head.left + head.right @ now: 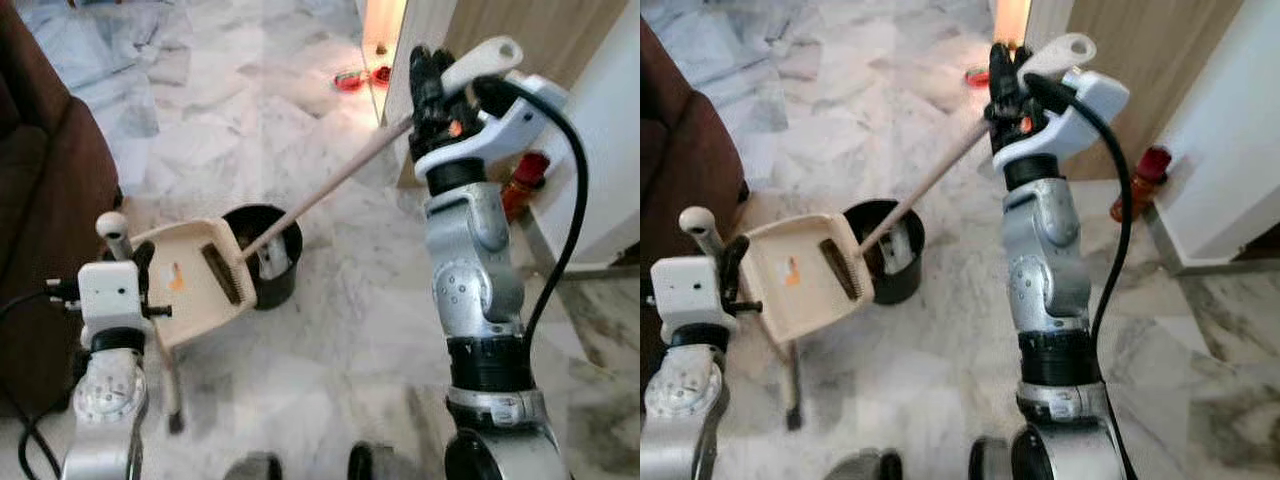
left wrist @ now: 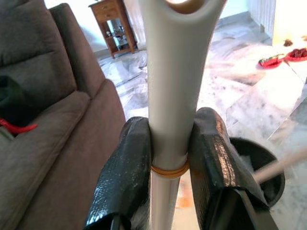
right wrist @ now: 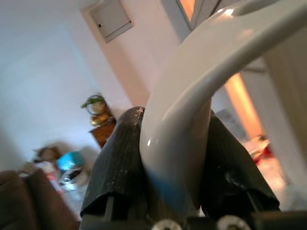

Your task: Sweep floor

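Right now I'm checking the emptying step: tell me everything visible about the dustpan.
The dustpan is cream plastic with a dark comb strip and an orange mark inside. It is tipped with its back edge at the black bin. The left tool is shut on the broom's pale handle, which has an orange ring.

Both arms are silver metal with rounded, jointed segments, small dark screws dotting the casings. The right arm (image 1: 470,270) carries a black band below its elbow section and a white bracket behind the fingers, where a thick black cable (image 1: 565,210) loops down past the forearm; a small orange light glows just behind the fingers. The left arm (image 1: 105,400) ends in a boxy white housing behind its fingers, thin black wires trailing off it. The fingers (image 2: 122,177) are long, black, with a textured, faintly glossy surface.
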### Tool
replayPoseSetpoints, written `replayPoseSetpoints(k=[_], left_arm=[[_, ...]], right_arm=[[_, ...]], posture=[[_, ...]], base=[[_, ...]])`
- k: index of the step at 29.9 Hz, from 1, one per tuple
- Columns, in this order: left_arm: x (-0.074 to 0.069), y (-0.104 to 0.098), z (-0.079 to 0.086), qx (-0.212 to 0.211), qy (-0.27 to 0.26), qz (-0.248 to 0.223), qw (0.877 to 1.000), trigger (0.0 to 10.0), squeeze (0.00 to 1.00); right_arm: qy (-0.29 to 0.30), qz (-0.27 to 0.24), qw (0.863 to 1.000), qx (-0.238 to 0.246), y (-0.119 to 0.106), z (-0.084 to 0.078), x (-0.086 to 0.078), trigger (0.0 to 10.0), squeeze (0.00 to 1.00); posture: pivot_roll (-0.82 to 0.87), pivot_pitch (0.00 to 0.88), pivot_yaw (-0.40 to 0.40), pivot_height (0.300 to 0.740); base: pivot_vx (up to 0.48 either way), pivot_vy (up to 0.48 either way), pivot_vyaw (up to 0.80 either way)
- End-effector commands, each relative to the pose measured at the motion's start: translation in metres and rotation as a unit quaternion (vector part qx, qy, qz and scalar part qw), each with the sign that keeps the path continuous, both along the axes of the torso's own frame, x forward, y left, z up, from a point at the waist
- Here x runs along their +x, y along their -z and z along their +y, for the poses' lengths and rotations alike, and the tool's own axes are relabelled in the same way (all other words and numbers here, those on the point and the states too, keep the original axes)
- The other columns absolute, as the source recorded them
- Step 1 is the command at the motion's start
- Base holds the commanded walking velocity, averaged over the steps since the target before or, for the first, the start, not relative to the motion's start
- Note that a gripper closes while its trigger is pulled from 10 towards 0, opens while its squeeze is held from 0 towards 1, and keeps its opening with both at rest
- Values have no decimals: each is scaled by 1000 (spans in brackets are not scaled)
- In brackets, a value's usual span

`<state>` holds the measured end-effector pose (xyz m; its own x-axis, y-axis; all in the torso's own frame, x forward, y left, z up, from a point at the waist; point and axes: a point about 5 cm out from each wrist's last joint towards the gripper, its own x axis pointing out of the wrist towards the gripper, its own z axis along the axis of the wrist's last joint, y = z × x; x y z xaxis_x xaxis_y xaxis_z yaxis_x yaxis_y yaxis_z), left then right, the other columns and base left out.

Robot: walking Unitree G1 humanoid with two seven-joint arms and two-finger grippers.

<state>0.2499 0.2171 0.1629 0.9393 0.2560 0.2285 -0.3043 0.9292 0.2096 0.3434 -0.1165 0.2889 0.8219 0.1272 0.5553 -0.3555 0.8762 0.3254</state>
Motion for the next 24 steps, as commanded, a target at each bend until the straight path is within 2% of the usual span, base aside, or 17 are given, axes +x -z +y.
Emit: replayPoseSetpoints(k=[1,9,13,24], left_arm=[[-3,-9,4,14,-8,-21,1000,10000,0],[-2,-9,3,14,-11,-23,1000,10000,0],[-2,-10,4,14,-12,-24,1000,10000,0],[-1,-12,7,16,-19,-29,999,10000,0]], right_arm=[[-6,-43,999,-2,-17,6,-7,10000,0],[-12,-43,999,-6,-17,8,-8,10000,0],[-12,-44,999,-8,-18,8,-8,10000,0],[-16,-43,999,-1,-17,9,-7,10000,0]], posture=[[7,218,-8,740],[8,223,-10,740],[8,226,-10,740],[12,232,-11,740]], base=[[360,0,0],[359,0,0],[357,0,553],[358,0,0]])
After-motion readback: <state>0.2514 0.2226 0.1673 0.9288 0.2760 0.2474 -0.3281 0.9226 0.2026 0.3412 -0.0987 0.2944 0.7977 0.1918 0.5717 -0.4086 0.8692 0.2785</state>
